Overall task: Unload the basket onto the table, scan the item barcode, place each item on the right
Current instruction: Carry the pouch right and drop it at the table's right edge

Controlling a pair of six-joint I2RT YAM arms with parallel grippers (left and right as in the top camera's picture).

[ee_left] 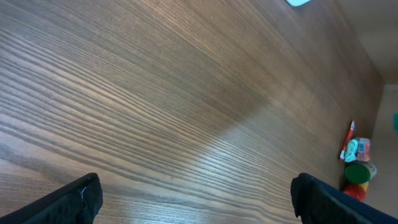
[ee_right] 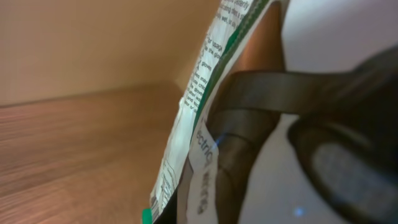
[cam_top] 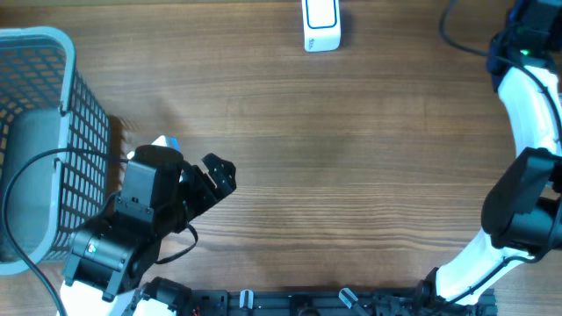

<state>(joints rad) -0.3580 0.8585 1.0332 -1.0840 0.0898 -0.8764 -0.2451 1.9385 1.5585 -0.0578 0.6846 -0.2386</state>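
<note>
Right tool (ee_right: 214, 149) pinching a printed packet (ee_right: 202, 74) (barcode unseen), likely bound for the scanner (cam_top: 321, 25) at top centre; left tool (ee_left: 196, 202) spread, idle.

a mock shop checkout on a wood-grain table (cam_top: 351, 175). a white scanner (cam_top: 321, 25) stands at its far edge. a grey mesh basket (cam_top: 86, 132) sits left of the scanner.

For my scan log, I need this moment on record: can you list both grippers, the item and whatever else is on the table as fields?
left gripper: open, empty, over bare table
right gripper: shut on printed packet
packet look: white, green edge, small text
white device: far table edge, no arm near it
basket: grey, beside left arm
</note>
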